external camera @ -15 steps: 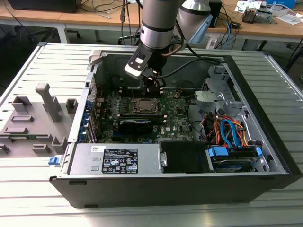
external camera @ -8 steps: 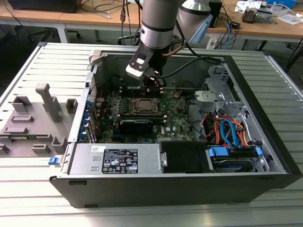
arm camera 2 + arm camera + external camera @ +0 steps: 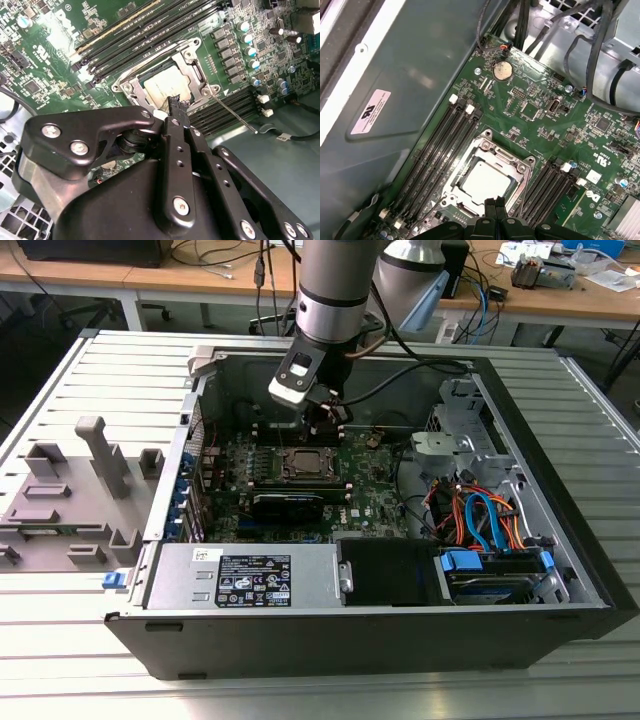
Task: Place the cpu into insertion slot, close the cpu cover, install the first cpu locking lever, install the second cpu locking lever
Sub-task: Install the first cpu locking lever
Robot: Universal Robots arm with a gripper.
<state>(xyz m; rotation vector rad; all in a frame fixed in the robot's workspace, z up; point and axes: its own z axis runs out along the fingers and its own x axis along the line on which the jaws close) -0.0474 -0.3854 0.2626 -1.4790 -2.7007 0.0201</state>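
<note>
Pincer (image 3: pixel 176 102) closed, just abv cpu (image 3: pixel 161 86) edge.

Not much we can actually read here. The big sticker (image 3: pixel 250 575) on the power supply box (image 3: pixel 180 585), well apart from the cpu (image 3: pixel 303 464) in the exterior view, is crammed with print, none of it legible to us. In the first wrist view a pale label (image 3: pixel 370 111) sits on the case wall (image 3: pixel 430 60), beyond the memory slots (image 3: pixel 440 145) from the cpu. White lettering (image 3: pixel 65 22) on the green board (image 3: pixel 50 97), also across those slots from the cpu in the second wrist view, beats us too.
</note>
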